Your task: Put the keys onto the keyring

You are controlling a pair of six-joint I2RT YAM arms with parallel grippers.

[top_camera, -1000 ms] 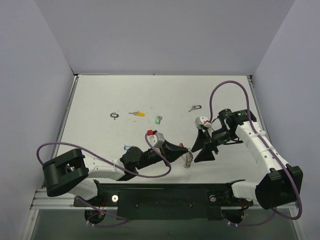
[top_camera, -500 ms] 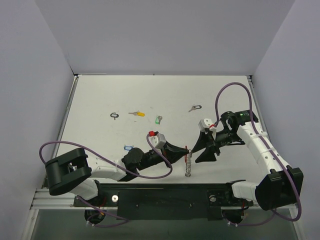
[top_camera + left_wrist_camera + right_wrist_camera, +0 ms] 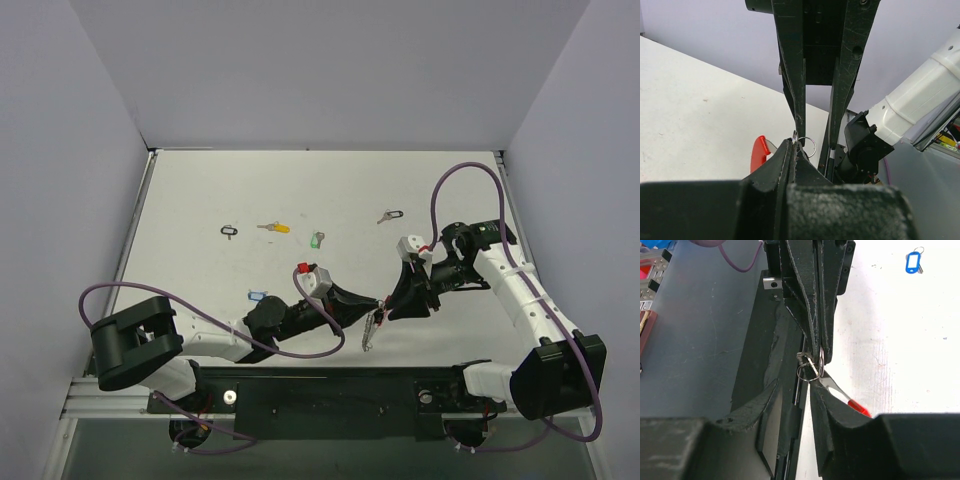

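Note:
The keyring [image 3: 371, 331] hangs from my left gripper [image 3: 377, 304], which is shut on its silver ring [image 3: 809, 146]. Its red band [image 3: 760, 152] sticks out to the left of the jaws. My right gripper [image 3: 392, 303] meets the left one tip to tip. Its jaws stand apart, with the ring [image 3: 807, 372] between the tips, against the right finger [image 3: 826, 405]. The red band [image 3: 858, 408] shows behind that finger. Several keys lie on the table: black tag [image 3: 230, 231], yellow [image 3: 275, 228], green [image 3: 316, 240], blue [image 3: 256, 296], and one further right [image 3: 388, 216].
The blue-tagged key [image 3: 912, 262] also shows at the top right of the right wrist view. The black base rail [image 3: 330, 385] runs along the near edge just below both grippers. Purple cables [image 3: 455, 180] loop over each arm. Walls enclose the white table [image 3: 200, 190].
My right gripper has stayed at the left gripper's tip and its jaws have narrowed. The left gripper has moved slightly right; the hanging chain now tilts.

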